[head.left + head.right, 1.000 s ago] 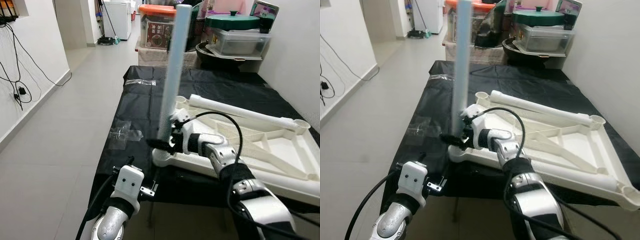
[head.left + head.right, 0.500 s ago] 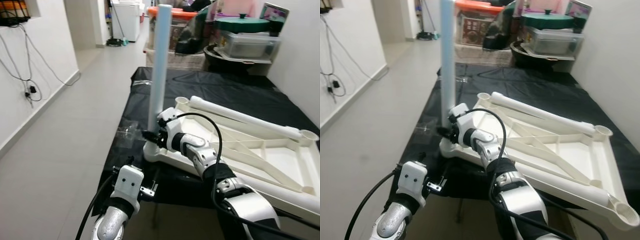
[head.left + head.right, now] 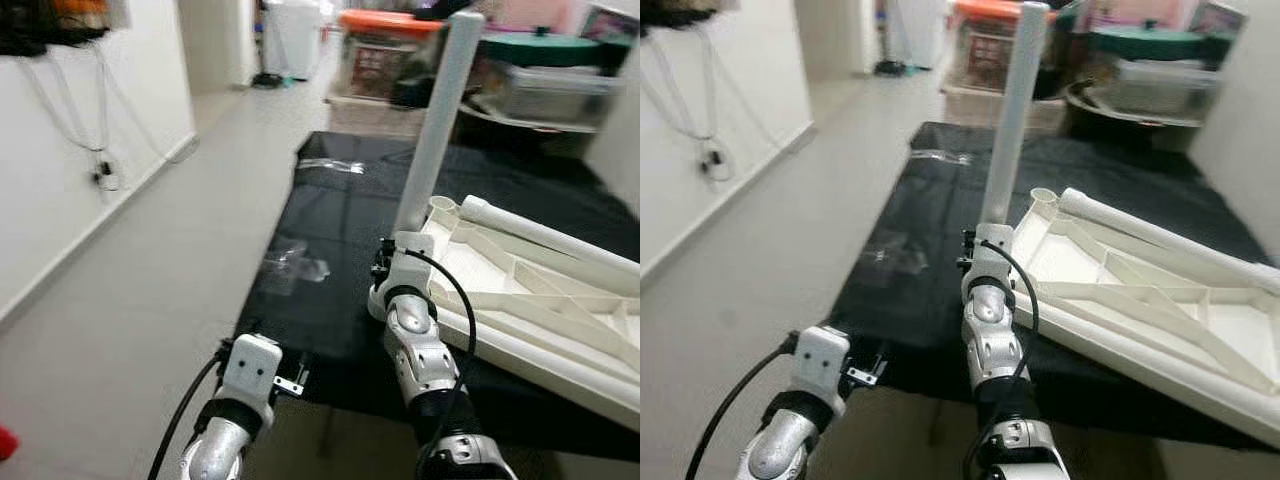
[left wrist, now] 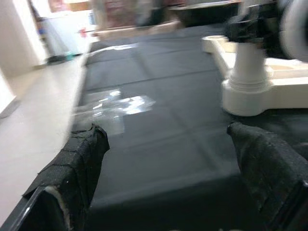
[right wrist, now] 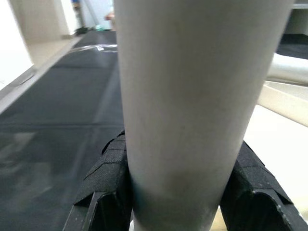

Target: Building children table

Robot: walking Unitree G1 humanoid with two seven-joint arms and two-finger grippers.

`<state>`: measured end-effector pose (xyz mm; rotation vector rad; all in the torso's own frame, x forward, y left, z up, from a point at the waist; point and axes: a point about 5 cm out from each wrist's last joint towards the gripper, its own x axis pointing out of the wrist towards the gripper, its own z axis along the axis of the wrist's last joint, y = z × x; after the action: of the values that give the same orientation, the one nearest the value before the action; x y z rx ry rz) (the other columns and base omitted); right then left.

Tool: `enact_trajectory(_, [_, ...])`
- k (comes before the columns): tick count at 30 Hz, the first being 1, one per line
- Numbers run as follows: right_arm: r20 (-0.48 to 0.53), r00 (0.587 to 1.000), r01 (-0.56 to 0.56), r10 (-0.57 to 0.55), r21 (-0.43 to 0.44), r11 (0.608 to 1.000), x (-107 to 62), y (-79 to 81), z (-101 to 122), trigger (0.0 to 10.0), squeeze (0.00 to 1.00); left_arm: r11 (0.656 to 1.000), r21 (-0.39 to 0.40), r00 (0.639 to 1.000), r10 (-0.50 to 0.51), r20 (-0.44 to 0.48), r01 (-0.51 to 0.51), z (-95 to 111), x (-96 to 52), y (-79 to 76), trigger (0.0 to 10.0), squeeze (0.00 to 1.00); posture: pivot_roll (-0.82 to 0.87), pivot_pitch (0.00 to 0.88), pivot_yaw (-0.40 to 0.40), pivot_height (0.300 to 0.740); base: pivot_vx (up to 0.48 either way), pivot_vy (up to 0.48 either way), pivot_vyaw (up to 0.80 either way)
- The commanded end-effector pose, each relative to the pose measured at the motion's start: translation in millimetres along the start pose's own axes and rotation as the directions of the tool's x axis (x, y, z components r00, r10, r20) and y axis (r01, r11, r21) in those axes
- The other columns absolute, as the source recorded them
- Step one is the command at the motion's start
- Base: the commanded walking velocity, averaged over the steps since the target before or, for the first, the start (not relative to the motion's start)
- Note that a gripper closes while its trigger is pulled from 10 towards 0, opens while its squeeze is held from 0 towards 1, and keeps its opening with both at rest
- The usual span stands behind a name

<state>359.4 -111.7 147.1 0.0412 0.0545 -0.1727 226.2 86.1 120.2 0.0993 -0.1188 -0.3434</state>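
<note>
The white children's table top [image 3: 540, 300] lies upside down on a black-covered table [image 3: 330, 230]. A white table leg [image 3: 437, 120] stands nearly upright in its near left corner socket [image 4: 245, 98]. My right gripper [image 5: 178, 192] is shut on this leg just above the socket, one black finger on each side of the tube [image 5: 192, 96]. A second white leg [image 3: 550, 235] lies along the far edge of the table top, by an open socket [image 3: 441, 208]. My left gripper [image 4: 166, 132] hangs open and empty at the table's near edge, left of the corner.
Clear tape lies on the black cover left of the leg, and more [image 3: 340, 165] lies farther back. Storage boxes [image 3: 385, 50] and a basin stand beyond the table's far end. Grey floor and a wall with cables [image 3: 100, 170] run along the left.
The head camera has shifted, so the whole scene sits further right. My right gripper stays shut on the leg at the corner socket. The left arm has not moved.
</note>
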Motion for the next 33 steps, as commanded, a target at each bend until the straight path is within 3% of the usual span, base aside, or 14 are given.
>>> enact_trajectory(1, [0.014, 0.998, -0.061, 0.059, 0.097, 0.993, -11.8, 33.1, 0, 1.3, 0.0, 1.0, 0.0, 1.0, -0.011, -0.01, 0.011, -2, 0.2, -2.3, 10.0, 0.0, 0.05, 0.0, -0.087, 0.74, 0.0, 0.0, 0.0])
enact_trajectory(2, [0.043, 0.983, -0.179, 0.176, 0.094, 0.979, -11.6, 44.3, 4, 10.0, 0.0, 1.0, -0.001, 1.0, -0.012, -0.01, 0.012, -2, 0.4, -2.5, 10.0, 0.0, 0.04, 0.0, -0.088, 0.74, 0.0, 0.0, 0.0])
enact_trajectory(5, [0.069, 0.967, -0.252, 0.246, 0.103, 0.962, -11.7, 49.5, 7, 10.0, 0.0, 1.0, -0.002, 1.0, -0.013, -0.01, 0.013, -2, 0.6, -2.5, 10.0, 0.0, 0.04, 0.0, -0.084, 0.74, 0.0, 0.0, 0.0])
enact_trajectory(6, [0.084, 0.95, -0.309, 0.301, 0.103, 0.945, -13.3, 51.9, 8, 10.0, 1.0, 1.0, -0.003, 1.0, -0.013, -0.01, 0.013, -2, 0.8, -2.8, 10.0, 0.0, 0.04, 0.0, -0.087, 0.74, 0.0, 0.0, 0.0])
enact_trajectory(10, [0.09, 0.871, -0.489, 0.483, 0.079, 0.869, -13.5, 54.2, 10, 10.0, 1.0, 1.0, -0.004, 1.0, -0.015, -0.01, 0.015, -2, 1.5, -3.1, 10.0, 0.0, 0.04, 0.0, -0.088, 0.74, 0.0, 0.0, 0.0])
enact_trajectory(11, [0.072, 0.816, -0.577, 0.573, 0.102, 0.81, -11.2, 52.9, 9, 10.0, 0.0, 1.0, -0.005, 1.0, -0.016, -0.009, 0.016, -2, 1.7, -3.3, 10.0, 0.0, 0.04, 0.0, -0.087, 0.74, 0.0, 0.0, 0.0])
enact_trajectory(12, [0.072, 0.816, -0.577, 0.573, 0.102, 0.81, -11.2, 52.9, 9, 10.0, 0.0, 1.0, -0.005, 1.0, -0.016, -0.009, 0.016, -2, 1.7, -3.3, 10.0, 0.0, 0.04, 0.0, -0.087, 0.74, 0.0, 0.0, 0.0])
enact_trajectory(16, [0.007, 0.605, -0.794, 0.796, 0.09, 0.602, -4.6, 43.4, 10, 10.0, 0.0, 1.0, -0.006, 1.0, -0.017, -0.009, 0.017, -2, 2.3, -3.6, 10.0, 0.0, 0.04, 0.0, -0.085, 0.74, 0.0, 0.0, 0.0])
enact_trajectory(17, [0.007, 0.605, -0.794, 0.796, 0.09, 0.602, -4.6, 43.4, 10, 10.0, 0.0, 1.0, -0.006, 1.0, -0.017, -0.009, 0.017, -2, 2.3, -3.6, 10.0, 0.0, 0.04, 0.0, -0.085, 0.74, 0.0, 0.0, 0.0])
enact_trajectory(19, [-0.045, 0.498, -0.865, 0.866, 0.054, 0.499, 0.0, 37.9, 14, 10.0, 0.0, 1.0, -0.006, 1.0, -0.018, -0.009, 0.018, -2, 2.3, -3.6, 10.0, 0.0, 0.04, 0.0, -0.084, 0.74, 0.0, 0.0, 0.0])
enact_trajectory(20, [-0.045, 0.498, -0.865, 0.866, 0.054, 0.499, 0.0, 37.9, 14, 10.0, 0.0, 1.0, -0.006, 1.0, -0.018, -0.009, 0.018, -2, 2.3, -3.6, 10.0, 0.0, 0.04, 0.0, -0.084, 0.74, 0.0, 0.0, 0.0])
enact_trajectory(23, [-0.082, 0.373, -0.925, 0.924, 0.042, 0.377, 5.6, 37.5, 25, 10.0, 0.0, 1.0, -0.005, 1.0, -0.018, -0.008, 0.018, -1, 2.3, -3.6, 10.0, 0.0, 0.05, 0.0, -0.092, 0.74, 0.0, 0.0, 0.0])
enact_trajectory(29, [-0.025, 0.333, -0.942, 0.943, 0.031, 0.334, 6.7, 54.8, 41, 10.0, 0.0, 1.0, -0.003, 1.0, -0.011, -0.007, 0.011, -1, 1.4, -2.7, 10.0, 0.0, 0.06, 0.0, -0.094, 0.74, 0.0, 0.0, 0.0])
enact_trajectory(33, [0.003, 0.343, -0.939, 0.939, 0.039, 0.342, 4.1, 61.4, 37, 10.0, 0.0, 1.0, -0.003, 1.0, -0.011, -0.007, 0.011, 0, 1.2, -2.7, 10.0, 0.0, 0.06, 0.0, -0.095, 0.74, 0.0, 0.0, 0.0])
